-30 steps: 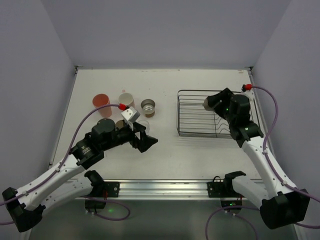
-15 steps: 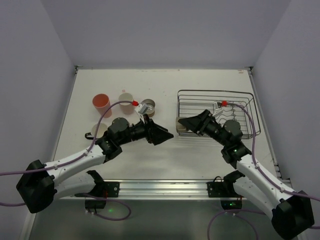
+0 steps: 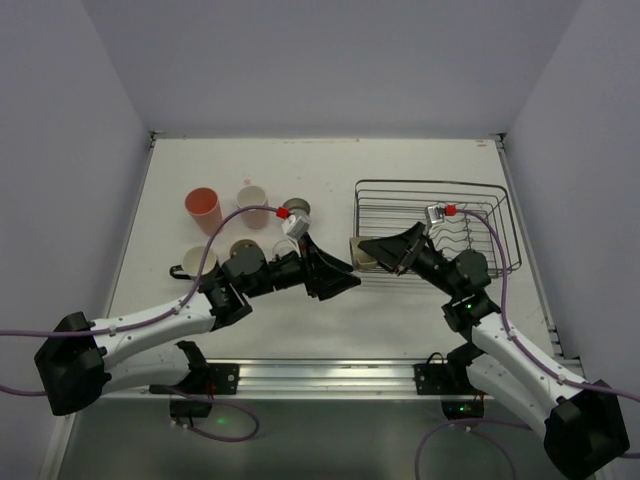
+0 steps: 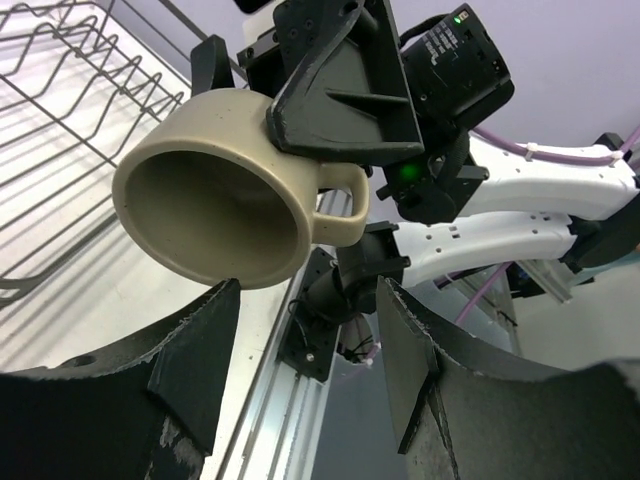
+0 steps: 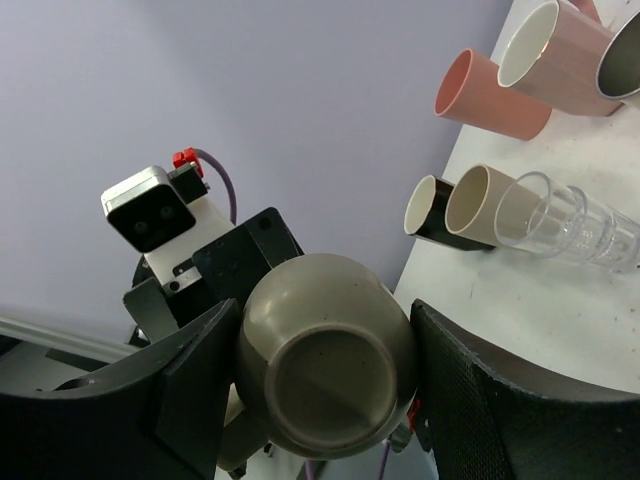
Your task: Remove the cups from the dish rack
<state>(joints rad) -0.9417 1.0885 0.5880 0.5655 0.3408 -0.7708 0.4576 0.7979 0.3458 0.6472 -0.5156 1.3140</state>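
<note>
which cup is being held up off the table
The olive-grey mug with the handle, clamped in the right gripper; the other cups sit on the table.

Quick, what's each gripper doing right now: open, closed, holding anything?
Left gripper: open, holding nothing, facing the mouth of the mug.
Right gripper: closed on the mug.

The round olive-grey mug with a handle (image 4: 215, 200) looks dark grey-brown inside. In the upper left of the top view are a salmon-orange cup (image 3: 203, 207), a pale pink cup (image 3: 252, 196) and a shiny silver metal cup (image 3: 299, 207). The see-through cup (image 5: 570, 232) has rings around it. The wire dish rack (image 3: 430, 183) is dark, the table (image 3: 330, 165) cream-white, the walls (image 3: 320, 60) pale purple.
</note>
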